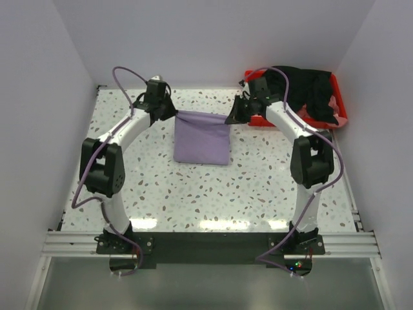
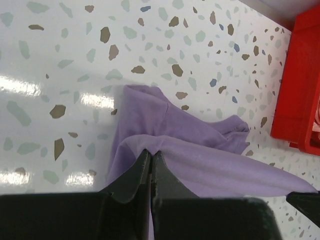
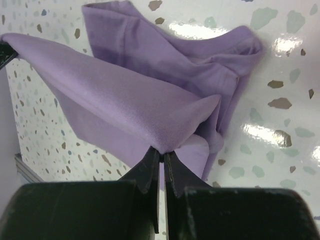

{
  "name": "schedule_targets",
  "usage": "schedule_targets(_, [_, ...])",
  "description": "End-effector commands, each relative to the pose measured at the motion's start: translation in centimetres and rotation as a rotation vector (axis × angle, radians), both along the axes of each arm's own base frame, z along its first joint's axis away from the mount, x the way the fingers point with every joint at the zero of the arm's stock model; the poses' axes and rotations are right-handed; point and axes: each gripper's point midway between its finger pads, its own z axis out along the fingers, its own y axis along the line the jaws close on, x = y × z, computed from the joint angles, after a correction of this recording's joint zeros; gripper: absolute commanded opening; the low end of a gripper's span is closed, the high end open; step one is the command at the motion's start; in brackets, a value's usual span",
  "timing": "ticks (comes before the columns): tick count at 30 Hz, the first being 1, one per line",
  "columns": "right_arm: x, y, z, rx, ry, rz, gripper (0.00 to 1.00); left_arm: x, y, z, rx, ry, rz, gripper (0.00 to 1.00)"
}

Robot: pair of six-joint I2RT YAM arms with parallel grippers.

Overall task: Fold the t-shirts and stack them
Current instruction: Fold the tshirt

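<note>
The lavender t-shirt (image 1: 202,139) hangs stretched between my two grippers at the far middle of the table, its lower part resting on the surface. My left gripper (image 1: 173,113) is shut on its left top corner (image 2: 150,150). My right gripper (image 1: 230,119) is shut on its right top corner (image 3: 162,149). The shirt's loose folds lie on the table below both wrists (image 2: 190,125) (image 3: 165,60). The black t-shirt (image 1: 308,90) lies heaped in the red tray (image 1: 340,119) at the far right. A bit of the pale pink t-shirt (image 1: 332,103) shows under it.
The red tray's wall (image 2: 300,90) is close to the right of the shirt in the left wrist view. White walls close in the table at the back and both sides. The speckled table (image 1: 213,194) stretches toward the arm bases.
</note>
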Motion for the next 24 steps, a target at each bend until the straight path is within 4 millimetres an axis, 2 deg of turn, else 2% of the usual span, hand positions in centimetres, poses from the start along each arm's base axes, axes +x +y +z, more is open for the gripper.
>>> schedule_targets(1, [2.9, -0.1, 0.3, 0.025, -0.034, -0.021, 0.00, 3.7, 0.2, 1.0, -0.002, -0.071, -0.026, 0.00])
schedule_targets(3, [4.0, -0.4, 0.1, 0.021, -0.036, -0.044, 0.00, 4.9, -0.3, -0.3, -0.002, -0.063, -0.050, 0.00])
schedule_targets(4, [4.4, -0.6, -1.2, 0.011, -0.019, -0.056, 0.00, 5.2, -0.6, -0.7, -0.009, -0.055, -0.064, 0.00])
schedule_targets(7, [5.8, -0.7, -2.0, 0.011, -0.019, -0.079, 0.00, 6.6, -1.0, -2.3, -0.015, -0.038, -0.082, 0.00])
schedule_targets(8, [6.1, -0.7, -3.1, 0.008, -0.005, -0.081, 0.00, 6.9, -1.1, -2.6, -0.009, -0.040, -0.098, 0.00])
schedule_targets(9, [6.7, -0.7, -3.0, 0.012, -0.014, -0.087, 0.00, 7.6, -1.4, -3.2, -0.010, -0.042, -0.106, 0.02])
schedule_targets(10, [7.0, -0.8, -3.2, 0.013, -0.011, -0.090, 0.00, 7.9, -1.3, -3.6, -0.007, -0.041, -0.104, 0.10])
schedule_targets(11, [7.3, -0.7, -4.3, 0.009, 0.004, -0.092, 0.00, 8.1, -1.5, -3.8, -0.008, -0.036, -0.111, 0.10])
schedule_targets(12, [8.0, -0.7, -3.8, 0.012, -0.015, -0.094, 0.05, 8.6, -1.5, -4.3, -0.005, -0.028, -0.113, 0.10])
schedule_targets(14, [8.6, -0.7, -4.2, 0.012, -0.009, -0.095, 0.28, 9.0, -1.3, -4.4, -0.001, -0.026, -0.107, 0.27])
schedule_targets(15, [9.3, -0.9, -4.0, 0.013, -0.017, -0.099, 0.49, 9.2, -1.4, -4.0, -0.002, -0.033, -0.109, 0.40])
schedule_targets(16, [9.5, -0.8, -3.8, 0.014, -0.021, -0.095, 0.56, 9.4, -1.4, -3.9, 0.001, -0.042, -0.115, 0.69])
schedule_targets(18, [9.8, -0.5, -2.4, 0.027, -0.056, -0.081, 0.97, 9.5, -2.2, -2.4, -0.018, -0.082, -0.158, 0.85])
schedule_targets(19, [9.6, 0.0, -1.6, 0.053, -0.072, -0.045, 0.99, 9.5, -2.3, -1.9, -0.016, -0.099, -0.185, 0.97])
schedule_targets(20, [9.7, 0.4, -0.6, 0.078, -0.101, -0.020, 0.99, 9.2, -2.8, -1.1, -0.032, -0.106, -0.206, 1.00])
schedule_targets(22, [8.9, 1.2, 1.4, 0.125, -0.124, 0.025, 0.99, 8.9, -2.9, -0.4, -0.037, -0.114, -0.220, 1.00])
schedule_targets(24, [8.2, 1.7, 1.8, 0.147, -0.130, 0.049, 0.99, 8.0, -3.2, 0.2, -0.050, -0.115, -0.235, 1.00])
